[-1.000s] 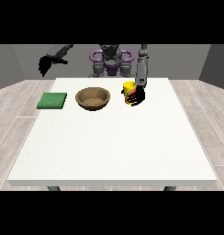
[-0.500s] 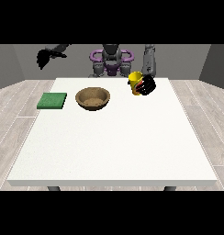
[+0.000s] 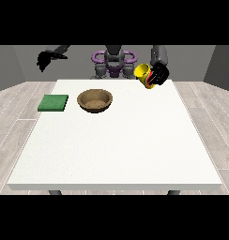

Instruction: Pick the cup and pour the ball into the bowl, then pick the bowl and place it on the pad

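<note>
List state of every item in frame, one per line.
cup: lifted off the table, tilted, held by the hand at the view's right
bowl: upright on the table, nothing visible inside
pad: flat on the table, bare
hand at the view's left: raised beyond the table, holds nothing

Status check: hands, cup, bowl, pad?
Hand at view's right shut on cup, lifted, tilted toward bowl. Other hand raised, holding nothing. Pad bare, path unobstructed.

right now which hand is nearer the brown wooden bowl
Hard to call. The hand at the view's left hangs raised beyond the green pad; the one at the right holds the yellow cup, right of the brown wooden bowl.
</note>
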Controlling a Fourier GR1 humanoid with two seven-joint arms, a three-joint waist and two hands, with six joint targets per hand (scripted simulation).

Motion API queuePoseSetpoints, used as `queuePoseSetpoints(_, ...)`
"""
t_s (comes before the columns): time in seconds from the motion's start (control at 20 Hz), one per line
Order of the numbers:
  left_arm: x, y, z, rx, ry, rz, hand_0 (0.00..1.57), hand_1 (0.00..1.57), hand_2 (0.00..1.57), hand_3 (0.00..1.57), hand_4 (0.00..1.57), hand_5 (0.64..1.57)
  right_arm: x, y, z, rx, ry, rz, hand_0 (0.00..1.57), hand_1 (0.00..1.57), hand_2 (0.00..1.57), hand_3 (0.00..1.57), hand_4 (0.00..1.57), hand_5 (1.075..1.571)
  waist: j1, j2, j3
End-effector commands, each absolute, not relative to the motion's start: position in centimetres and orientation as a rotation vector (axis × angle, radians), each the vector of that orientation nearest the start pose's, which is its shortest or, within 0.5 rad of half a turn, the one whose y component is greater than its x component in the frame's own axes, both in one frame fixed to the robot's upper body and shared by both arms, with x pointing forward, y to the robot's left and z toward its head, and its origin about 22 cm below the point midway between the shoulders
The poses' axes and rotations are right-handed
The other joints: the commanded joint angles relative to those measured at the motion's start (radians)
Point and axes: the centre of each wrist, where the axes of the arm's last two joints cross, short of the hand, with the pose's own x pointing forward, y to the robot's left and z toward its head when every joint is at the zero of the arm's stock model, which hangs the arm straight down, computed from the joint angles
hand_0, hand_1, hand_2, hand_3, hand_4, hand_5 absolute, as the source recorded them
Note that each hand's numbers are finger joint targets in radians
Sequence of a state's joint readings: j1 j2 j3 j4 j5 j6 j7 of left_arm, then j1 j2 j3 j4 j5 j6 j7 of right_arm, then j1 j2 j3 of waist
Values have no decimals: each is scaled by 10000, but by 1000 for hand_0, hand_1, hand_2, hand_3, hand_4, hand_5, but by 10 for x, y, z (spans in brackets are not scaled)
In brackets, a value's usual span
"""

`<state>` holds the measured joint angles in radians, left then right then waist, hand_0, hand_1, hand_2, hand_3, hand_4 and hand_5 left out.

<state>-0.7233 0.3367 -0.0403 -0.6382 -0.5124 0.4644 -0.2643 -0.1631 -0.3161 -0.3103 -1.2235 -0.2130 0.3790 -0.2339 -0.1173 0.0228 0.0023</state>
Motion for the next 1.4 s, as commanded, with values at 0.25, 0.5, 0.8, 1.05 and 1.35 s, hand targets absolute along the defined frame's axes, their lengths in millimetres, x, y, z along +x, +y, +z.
queuePoseSetpoints(0.25,409,219,35,10869,-16101,-7692,1490,1490,1571,1571,1512,1267,267,-406,3,329,-16859,313,0,0,0,0,0,1569,93,-161,-15)
queuePoseSetpoints(0.5,421,183,54,12630,-15483,-9834,1537,1537,1571,1571,1571,1165,269,-406,1,611,-16479,531,0,0,0,0,0,1570,-120,-679,-2)
queuePoseSetpoints(0.8,417,122,56,14285,-15221,-13293,1514,1514,1571,1571,1413,1378,267,-402,-13,426,-16306,311,0,0,0,0,0,1571,-41,-1037,-3)
queuePoseSetpoints(1.05,412,85,57,15450,-14483,-16564,1498,1498,1571,1571,1571,1056,266,-400,-20,802,-16550,459,0,0,0,0,0,1571,-261,-544,3)
queuePoseSetpoints(1.35,397,62,32,18106,-12551,-20048,1520,1520,1571,1571,1504,1232,274,-414,-6,823,-16459,380,0,0,0,0,0,1571,-281,-702,-6)
